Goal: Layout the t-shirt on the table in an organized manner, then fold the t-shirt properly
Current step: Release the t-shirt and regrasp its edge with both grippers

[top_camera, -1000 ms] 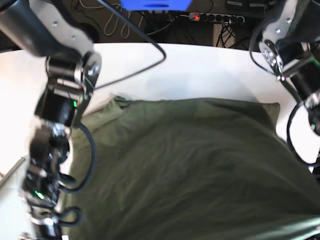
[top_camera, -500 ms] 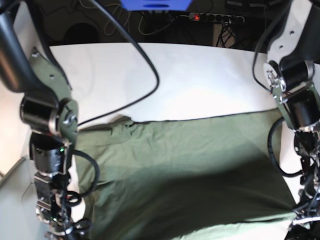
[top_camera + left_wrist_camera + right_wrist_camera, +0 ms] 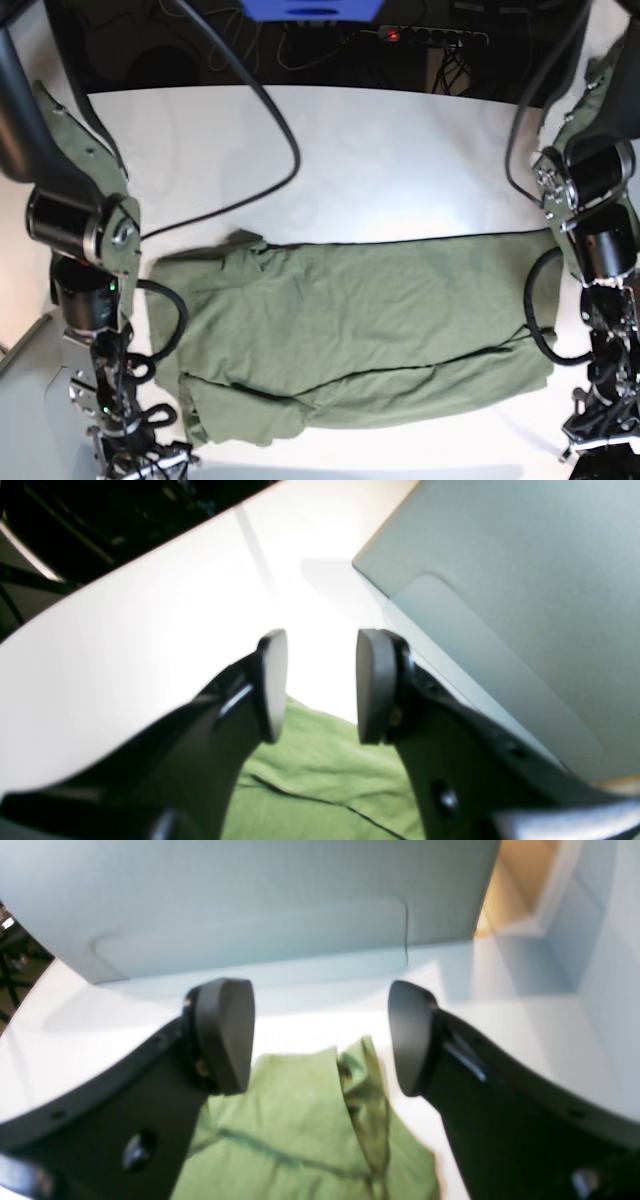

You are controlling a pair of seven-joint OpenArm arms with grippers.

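The olive green t-shirt (image 3: 350,330) lies spread flat across the white table (image 3: 380,160), long side running left to right, with a folded bit at its far left corner (image 3: 240,243). My left gripper (image 3: 320,685) is open and empty, well above a shirt edge (image 3: 320,765) and white tabletop (image 3: 150,630). In the base view its arm (image 3: 600,240) stands at the shirt's right end. My right gripper (image 3: 320,1037) is wide open and empty above a wrinkled shirt corner (image 3: 300,1130). Its arm (image 3: 90,300) stands at the shirt's left end.
A black cable (image 3: 280,130) from the arm on the left loops over the table's far left part. A power strip (image 3: 430,36) and cables lie beyond the curved far edge. Grey panels (image 3: 500,605) (image 3: 250,905) border the table near both grippers.
The shirt, which was held up close to the camera, has come down and now lies flat on the table. Both arms have drawn back toward the near edge, and the jaws are off the cloth.
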